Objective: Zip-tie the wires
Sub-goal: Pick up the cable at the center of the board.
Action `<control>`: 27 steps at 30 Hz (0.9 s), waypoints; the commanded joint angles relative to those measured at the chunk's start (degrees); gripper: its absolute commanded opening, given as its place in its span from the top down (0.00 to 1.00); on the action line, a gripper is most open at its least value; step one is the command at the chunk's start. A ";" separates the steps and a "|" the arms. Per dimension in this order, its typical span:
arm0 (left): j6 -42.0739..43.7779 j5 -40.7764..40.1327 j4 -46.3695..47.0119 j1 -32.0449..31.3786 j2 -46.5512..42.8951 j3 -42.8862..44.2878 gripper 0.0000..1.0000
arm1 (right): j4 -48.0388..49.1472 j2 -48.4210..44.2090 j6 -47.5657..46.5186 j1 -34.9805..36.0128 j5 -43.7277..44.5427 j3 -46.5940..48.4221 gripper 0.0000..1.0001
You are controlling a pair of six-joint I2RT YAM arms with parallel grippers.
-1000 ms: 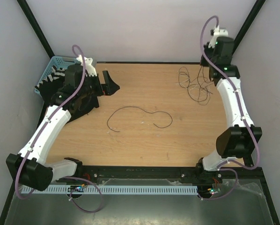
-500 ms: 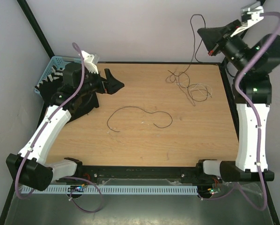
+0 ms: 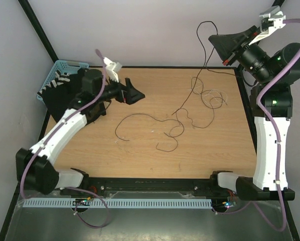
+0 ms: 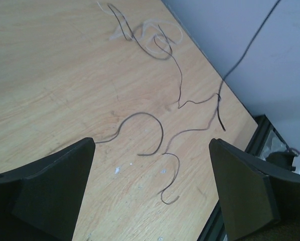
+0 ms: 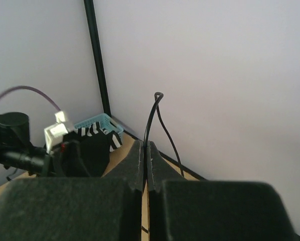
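While no zip tie shows, wires [image 3: 186, 113] lie unbundled: one strand pinched in closed right end effector [image 3: 213, 39], rest trailing below it on counter [image 3: 140, 155]; left end effector [image 3: 134, 91] gapes empty.

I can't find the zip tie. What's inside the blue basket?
A black cloth with white stripes lies in the basket. The left arm covers one end; anything under the cloth is hidden. No zip tie shows.

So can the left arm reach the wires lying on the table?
Probably yes. The left gripper hangs open well above the table. The wires lie loose right in front of it, and nothing stands between them.
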 commanded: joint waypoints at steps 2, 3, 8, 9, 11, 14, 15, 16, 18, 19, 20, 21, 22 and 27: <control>2.30 4.82 9.65 -4.22 7.19 -1.87 0.01 | 1.24 -1.70 0.57 -0.03 -0.12 -1.05 1.00; 3.15 5.01 10.53 -5.05 8.51 -1.78 0.01 | 1.23 -2.03 0.46 -0.01 -0.01 -1.06 1.00; 3.26 3.85 11.56 -8.25 13.95 -2.33 0.02 | 0.97 -3.12 0.17 0.01 -0.03 -1.22 1.00; 2.72 3.63 11.52 -8.70 14.46 -3.10 0.03 | 0.89 -3.48 0.04 -0.01 -0.12 -1.39 1.00; 2.09 1.85 11.46 -9.68 14.54 -5.70 0.04 | 0.74 -4.22 -0.27 0.01 0.04 -2.21 1.00; 1.44 -2.62 11.50 -11.44 14.04 -10.16 0.04 | 0.70 -5.56 -0.72 -0.01 0.14 -3.91 1.00; 1.34 -4.63 11.45 -11.94 14.18 -11.30 0.04 | 0.67 -6.00 -0.85 0.01 0.12 -4.67 1.00; 1.08 -6.46 11.46 -12.30 14.46 -12.06 0.04 | 0.67 -6.41 -0.94 -0.01 0.17 -5.49 1.00; -0.47 -9.18 11.43 -12.62 15.14 -12.59 0.04 | 0.67 -7.22 -1.24 -0.06 0.37 -7.00 1.00; -1.05 -10.12 11.49 -12.58 15.67 -12.49 0.04 | 0.71 -7.59 -1.42 -0.02 0.62 -7.84 1.00; -1.65 -10.87 11.44 -12.66 16.28 -12.25 0.04 | 0.72 -8.06 -1.62 0.01 0.85 -8.59 1.00; -2.38 -11.67 11.43 -12.79 16.91 -11.91 0.04 | 0.70 -8.38 -1.84 0.01 1.04 -9.29 1.00; -3.12 -12.19 11.48 -13.02 17.58 -11.62 0.04 | 0.70 -8.78 -2.02 -0.04 1.22 -9.88 1.00; -3.01 -14.94 11.44 -15.33 21.79 -8.96 0.05 | 0.71 -9.93 -2.81 -0.05 1.23 -12.06 1.00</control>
